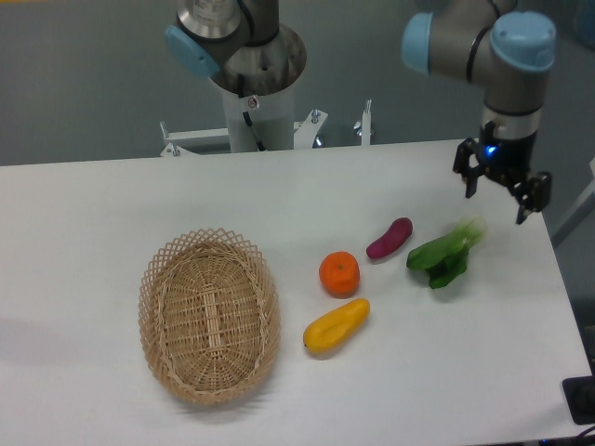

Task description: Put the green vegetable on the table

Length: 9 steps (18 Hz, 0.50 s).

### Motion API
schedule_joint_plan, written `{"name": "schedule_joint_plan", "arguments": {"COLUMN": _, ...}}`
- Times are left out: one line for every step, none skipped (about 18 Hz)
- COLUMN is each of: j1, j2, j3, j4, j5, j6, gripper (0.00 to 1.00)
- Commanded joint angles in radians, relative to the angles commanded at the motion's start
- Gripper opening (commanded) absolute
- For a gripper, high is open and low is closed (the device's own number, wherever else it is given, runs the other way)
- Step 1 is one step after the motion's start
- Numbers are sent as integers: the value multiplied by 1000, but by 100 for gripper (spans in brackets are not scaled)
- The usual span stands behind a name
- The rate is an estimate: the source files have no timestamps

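The green vegetable (444, 255) lies flat on the white table (112, 214), to the right of the purple piece, its pale stalk end pointing up and right. My gripper (502, 193) hangs above and to the right of it, clear of it, with both fingers spread open and nothing between them.
A purple eggplant-like piece (389, 238), an orange (339, 273) and a yellow vegetable (336, 324) lie just left of the green one. An oval wicker basket (209, 314) stands at the left. The table's right edge runs close behind the gripper.
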State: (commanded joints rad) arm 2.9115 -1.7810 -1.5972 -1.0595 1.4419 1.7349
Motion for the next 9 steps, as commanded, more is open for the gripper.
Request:
{"name": "schedule_joint_plan", "arguments": {"j1": 0, "j2": 8, "j3": 29, "j4": -42, "j5": 6, "j6": 0, "gripper": 100}}
{"name": "schedule_joint_plan", "arguments": {"j1": 0, "j2": 11, "j3": 54, "j4": -83, "j5": 11, "j6": 0, "gripper": 100}}
{"name": "schedule_joint_plan", "arguments": {"j1": 0, "j2": 12, "j3": 80, "j4": -124, "j5": 14, "j6": 0, "gripper": 100}}
{"name": "schedule_joint_plan", "arguments": {"j1": 0, "j2": 12, "j3": 106, "j4": -172, "j5": 21, "j6": 0, "gripper": 100}}
{"name": "schedule_joint_plan", "arguments": {"j1": 2, "j2": 9, "j3": 132, "j4": -215, "j5": 31, "j6": 2, "gripper": 100}}
{"name": "schedule_joint_plan", "arguments": {"j1": 3, "j2": 9, "j3": 157, "j4": -250, "j5": 40, "j6": 2, "gripper": 100}}
{"name": "schedule_joint_plan", "arguments": {"j1": 6, "j2": 9, "j3": 177, "j4": -279, "j5": 48, "j6": 3, "gripper": 100}}
{"name": "schedule_joint_plan", "arguments": {"j1": 8, "j2": 9, "j3": 193, "j4": -299, "j5": 54, "j6": 3, "gripper": 100}}
{"name": "schedule_joint_plan", "arguments": {"j1": 12, "j2": 9, "j3": 206, "j4": -316, "j5": 54, "j6": 5, "gripper": 100}}
